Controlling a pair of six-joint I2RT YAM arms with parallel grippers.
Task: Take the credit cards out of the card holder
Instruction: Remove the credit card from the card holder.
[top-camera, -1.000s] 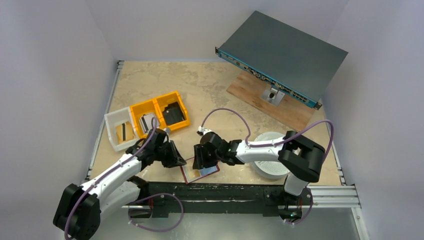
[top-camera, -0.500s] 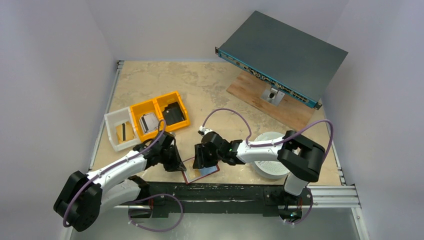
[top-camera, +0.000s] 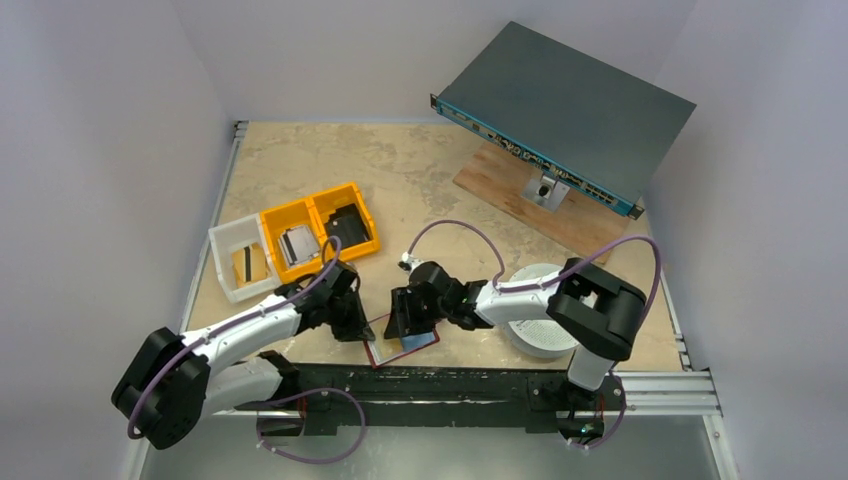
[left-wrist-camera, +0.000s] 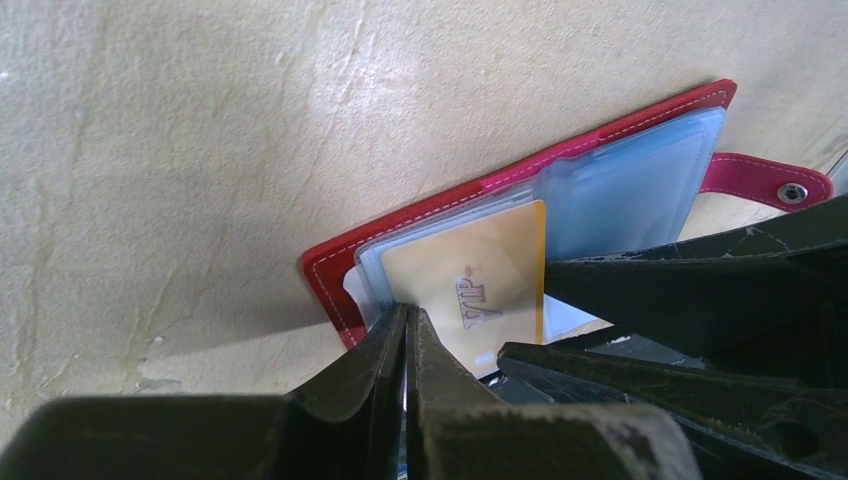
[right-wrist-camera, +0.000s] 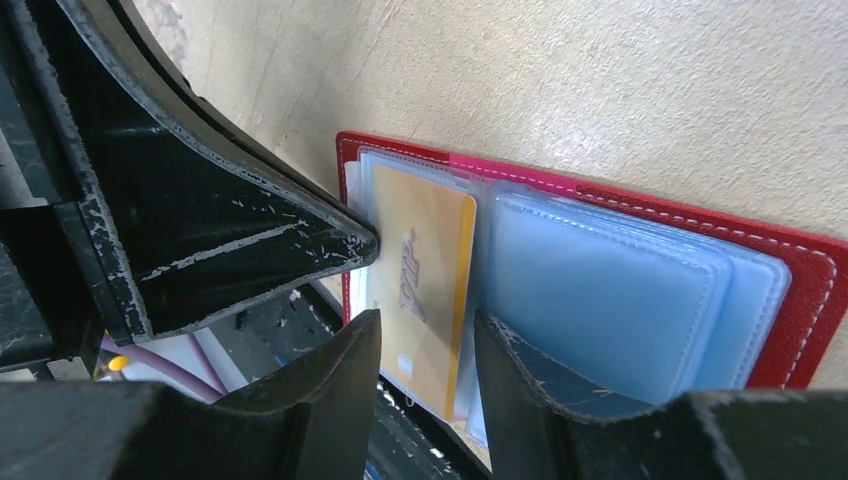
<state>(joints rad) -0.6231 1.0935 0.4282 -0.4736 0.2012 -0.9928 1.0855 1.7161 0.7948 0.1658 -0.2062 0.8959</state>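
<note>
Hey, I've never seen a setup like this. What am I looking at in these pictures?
Two robot arms are bolted at the near edge of a table. One picture is from overhead; the other two from a camera on each wrist. An open red card holder lies flat, a golden card in its sleeve. The left gripper is shut at that card's edge; whether it pinches it is unclear. The right gripper is open over it. Behind stand yellow bins, a white bin and a grey rack unit.

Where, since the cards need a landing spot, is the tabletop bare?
Bare: the tabletop between the yellow bins and the wooden board, and behind the bins. Crowded: the near edge, where the left claw and right claw meet at the card holder.
</note>
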